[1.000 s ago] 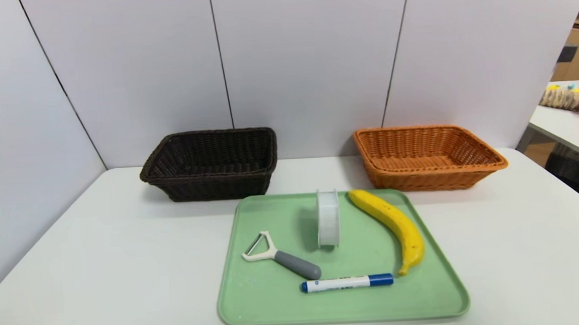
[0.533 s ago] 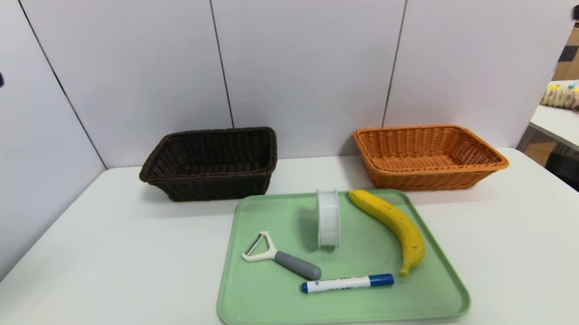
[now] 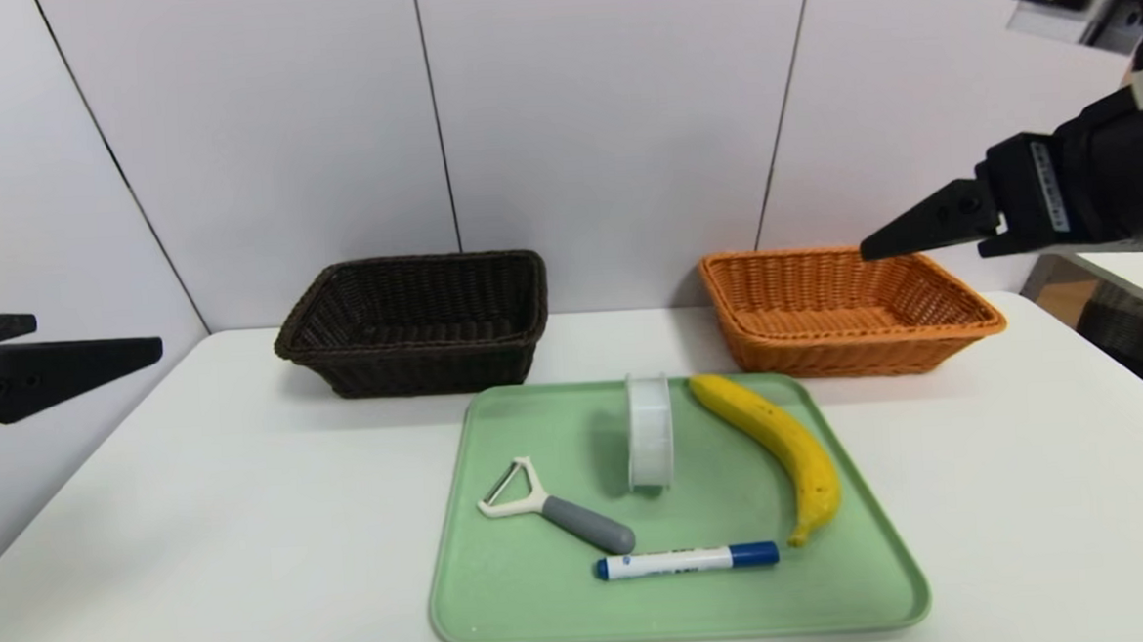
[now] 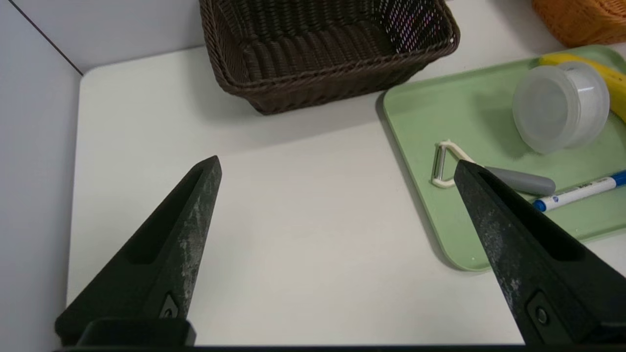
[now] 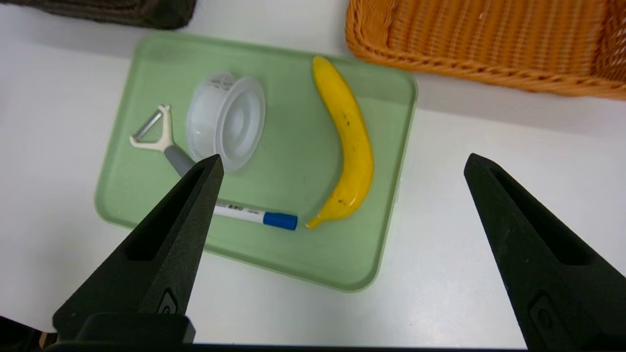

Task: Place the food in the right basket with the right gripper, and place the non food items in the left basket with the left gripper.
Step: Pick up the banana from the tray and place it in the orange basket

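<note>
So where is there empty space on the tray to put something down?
The green tray is barest along its near edge, in front of the marker, and at its far left corner, behind the peeler. A smaller gap lies between the clear container and the banana. The middle is crowded: peeler, container, marker and banana sit close together.

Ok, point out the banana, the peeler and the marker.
banana (image 3: 778, 442), head view, middle of the yellow body.
peeler (image 3: 587, 524), head view, grey handle.
marker (image 3: 677, 561), head view, white barrel.

Left claw raised at left, spread wide, right claw raised at right, spread wide
</note>
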Tool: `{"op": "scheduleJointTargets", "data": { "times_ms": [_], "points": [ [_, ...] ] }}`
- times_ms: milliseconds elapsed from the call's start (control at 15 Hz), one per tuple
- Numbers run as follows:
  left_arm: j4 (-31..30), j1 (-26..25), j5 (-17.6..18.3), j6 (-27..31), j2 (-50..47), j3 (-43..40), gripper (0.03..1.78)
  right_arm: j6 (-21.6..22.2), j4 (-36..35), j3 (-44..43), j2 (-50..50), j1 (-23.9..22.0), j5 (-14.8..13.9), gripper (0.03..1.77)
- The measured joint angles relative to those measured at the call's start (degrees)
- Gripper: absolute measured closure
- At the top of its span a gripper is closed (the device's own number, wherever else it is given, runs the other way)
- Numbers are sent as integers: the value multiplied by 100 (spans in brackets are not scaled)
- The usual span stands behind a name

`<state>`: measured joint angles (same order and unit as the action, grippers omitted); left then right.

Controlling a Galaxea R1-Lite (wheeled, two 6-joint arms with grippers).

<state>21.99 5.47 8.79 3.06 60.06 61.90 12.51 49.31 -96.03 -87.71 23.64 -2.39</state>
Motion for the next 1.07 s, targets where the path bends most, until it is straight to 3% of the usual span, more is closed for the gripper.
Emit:
{"op": "scheduleJointTargets", "data": {
  "times_ms": [133,333,733,1067],
  "points": [
    [2,28,-85,-85,-45,-315,12,11,13,300,-132,4,20,10],
    [-2,202,-529,-177,-43,-658,12,5,7,779,-226,1,33,10],
    [-37,1362,-1596,-728,33,-874,12,5,-111,1353,-495,67,-17,10],
    [-52,1626,-1614,-744,88,-916,12,9,-786,1775,-683,169,-50,10]
  ]
}}
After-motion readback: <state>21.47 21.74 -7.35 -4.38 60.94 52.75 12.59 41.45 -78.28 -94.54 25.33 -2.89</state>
